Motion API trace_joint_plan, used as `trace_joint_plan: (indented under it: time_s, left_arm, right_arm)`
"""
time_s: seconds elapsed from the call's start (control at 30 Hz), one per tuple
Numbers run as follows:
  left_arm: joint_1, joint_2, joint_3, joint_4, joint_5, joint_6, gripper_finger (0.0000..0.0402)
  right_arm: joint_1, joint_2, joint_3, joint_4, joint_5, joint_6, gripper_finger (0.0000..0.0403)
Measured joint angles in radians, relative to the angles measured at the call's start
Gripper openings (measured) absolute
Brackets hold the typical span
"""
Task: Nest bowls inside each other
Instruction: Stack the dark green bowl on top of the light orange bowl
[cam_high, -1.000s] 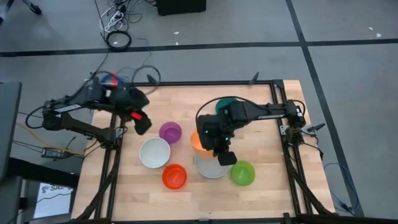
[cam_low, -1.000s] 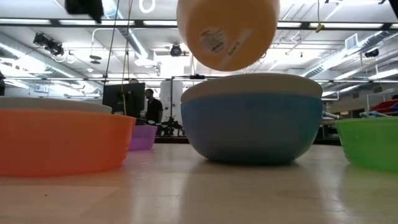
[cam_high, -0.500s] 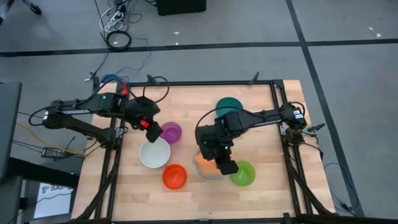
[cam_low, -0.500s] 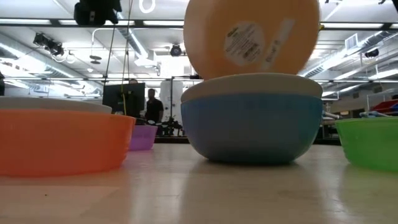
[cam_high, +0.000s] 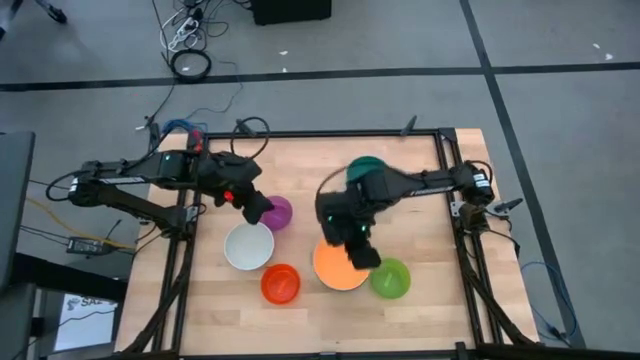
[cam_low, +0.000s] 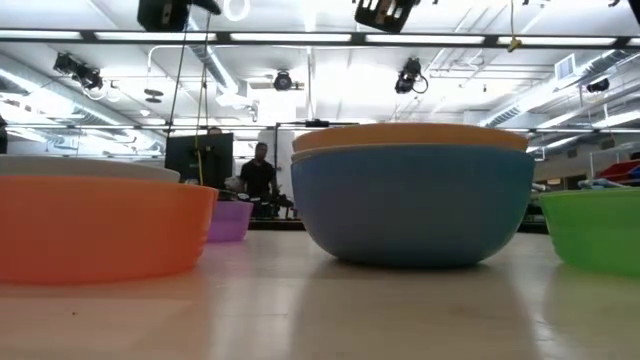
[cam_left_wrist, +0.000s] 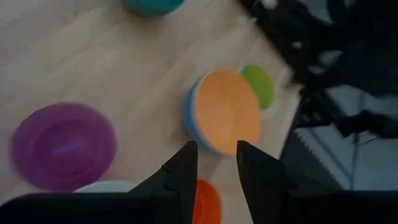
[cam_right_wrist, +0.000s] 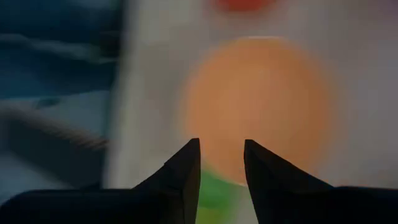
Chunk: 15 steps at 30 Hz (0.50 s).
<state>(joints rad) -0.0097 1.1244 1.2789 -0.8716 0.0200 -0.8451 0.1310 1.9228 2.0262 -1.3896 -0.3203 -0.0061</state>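
Resting nested in blue bowl (cam_low: 412, 205): plain orange bowl (cam_high: 338, 266), no readable label. Right pincer (cam_high: 362, 256) above, parted, empty; left pincer (cam_high: 257, 211) parted, empty.

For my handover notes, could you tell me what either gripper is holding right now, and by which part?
Nothing: the right gripper is open above the released orange plastic bowl; the left gripper is open and empty.

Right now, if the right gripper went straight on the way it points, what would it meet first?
Probably the orange bowl nested in the blue bowl: the right gripper, fingers apart, points down at it. Depth is unclear.
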Motion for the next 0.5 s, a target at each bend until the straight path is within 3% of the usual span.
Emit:
trace_joint_plan:
  time_s: [0.13,0.23,0.33,0.5]
  left_arm:
    - [-0.006,0.000,0.000,0.124,0.003,-0.050,0.0122]
    - [-0.009,0.000,0.000,0.227,0.010,-0.086,0.0122]
    - [-0.019,0.000,0.001,0.315,0.010,-0.112,0.0122]
    - [-0.025,0.000,0.002,0.434,-0.014,-0.122,0.0122]
  right_arm:
    - [-0.080,-0.066,0.000,0.016,0.269,-0.022,0.0110]
    - [-0.191,-0.098,0.001,0.026,0.362,0.038,0.0111]
    - [-0.328,-0.098,0.001,0.024,0.334,0.107,0.0111]
    - [-0.515,-0.051,-0.021,0.022,0.112,0.182,0.0112]
